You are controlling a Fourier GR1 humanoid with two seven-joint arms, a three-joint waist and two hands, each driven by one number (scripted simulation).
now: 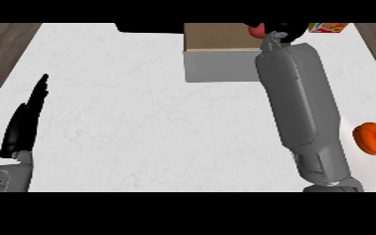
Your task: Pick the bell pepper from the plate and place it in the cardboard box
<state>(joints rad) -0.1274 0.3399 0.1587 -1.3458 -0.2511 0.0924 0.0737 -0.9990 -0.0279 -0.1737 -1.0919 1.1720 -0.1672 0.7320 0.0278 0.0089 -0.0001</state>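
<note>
My right hand (283, 31) curls round the bell pepper (256, 29), upper right over the cardboard box (220, 37); light, slick, best gripped mid-body.

Bench (132, 129): white top, faintly marbled, with dark wood-toned strips showing past its edges at 9 and 3 o'clock.

Items resting on it:
- Cardboard box (219, 55), at 12 o'clock, brown inside, pale grey front wall facing 6 o'clock.
- Orange object (366, 138), at 3 o'clock, cut off by the frame edge; identity unclear.
- Small colourful carton (328, 28), at 1 o'clock, at the far edge, only partly visible.
</note>
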